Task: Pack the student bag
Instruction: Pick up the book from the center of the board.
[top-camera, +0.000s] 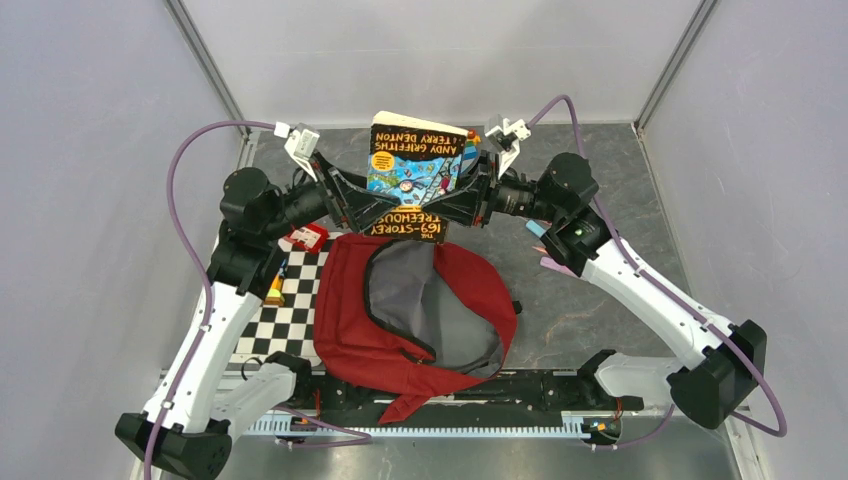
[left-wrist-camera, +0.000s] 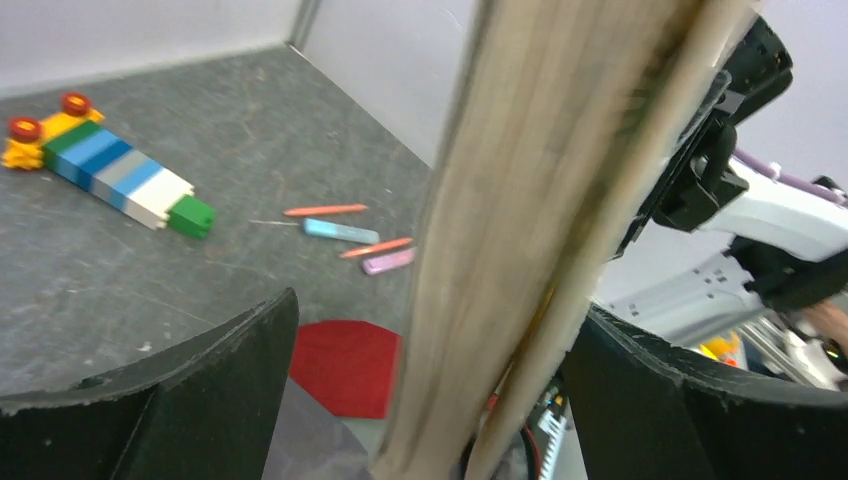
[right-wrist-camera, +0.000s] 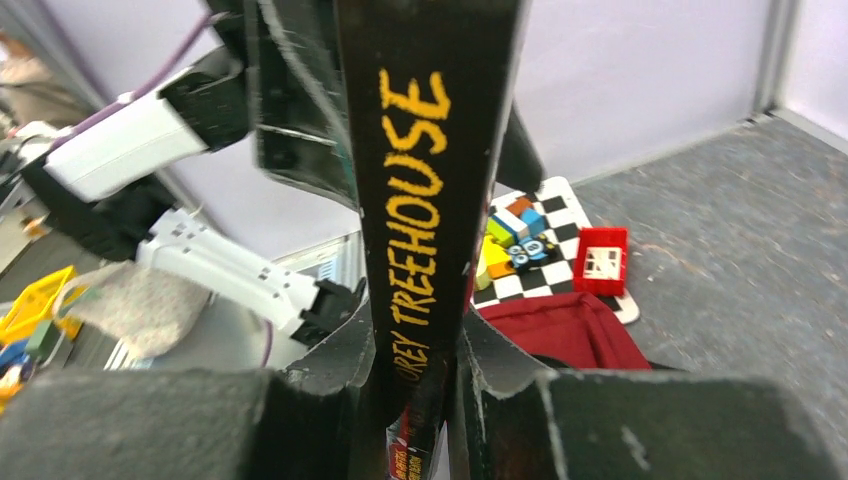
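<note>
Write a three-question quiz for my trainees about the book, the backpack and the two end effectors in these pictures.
1. True or false: the paperback book with a black spine and yellow lettering lies inside the dark-red fabric backpack.
2. Which end effector is clamped on the book? A) left B) right C) neither
3. Fill in: the backpack's main compartment is ____.
Key: 1 false, it is held in the air, outside the backpack. 2 B, the right end effector pinches the spine; the left end effector is open. 3 open, the grey lining shows.
</note>
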